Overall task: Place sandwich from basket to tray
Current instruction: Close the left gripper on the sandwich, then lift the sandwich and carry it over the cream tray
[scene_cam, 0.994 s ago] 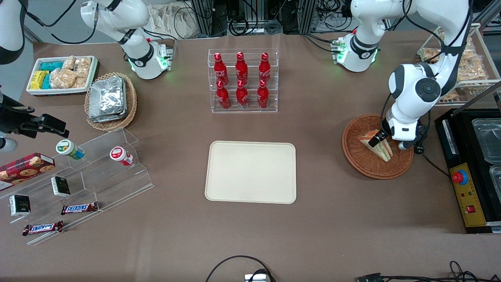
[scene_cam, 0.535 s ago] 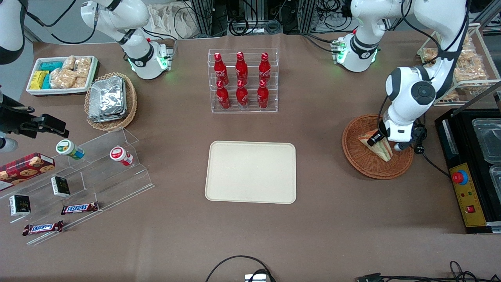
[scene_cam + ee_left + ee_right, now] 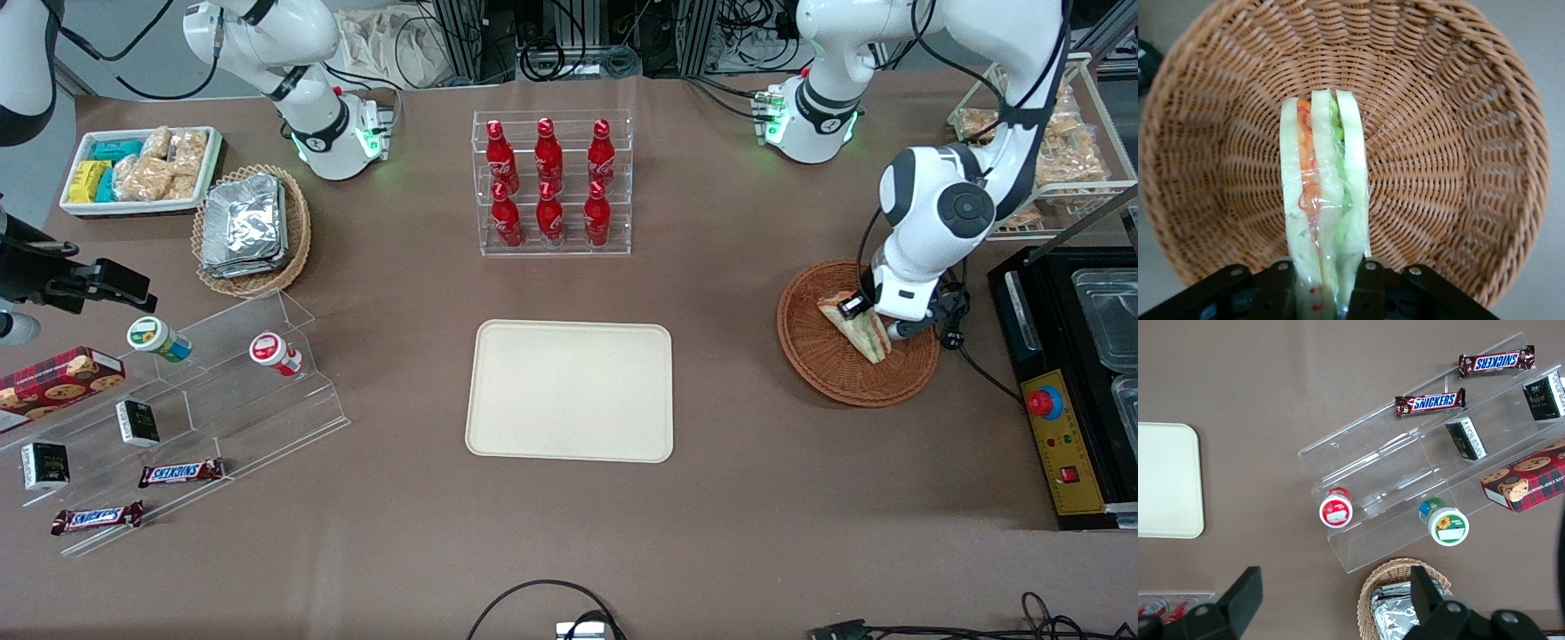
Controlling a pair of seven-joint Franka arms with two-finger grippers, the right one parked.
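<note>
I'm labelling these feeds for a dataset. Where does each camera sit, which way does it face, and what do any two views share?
Front view: high above the table edge facing the arms, looking down on the tray; both arms show, the tool in the basket.
Left wrist view: on the working wrist, facing into the basket; the tool grips the sandwich.
Right wrist view: on the parked wrist, looking down on the acrylic shelf; its own fingers show.
Shared: front and left wrist views show the sandwich.

Pincer low inside basket, rim all round; bare table between basket and tray.
</note>
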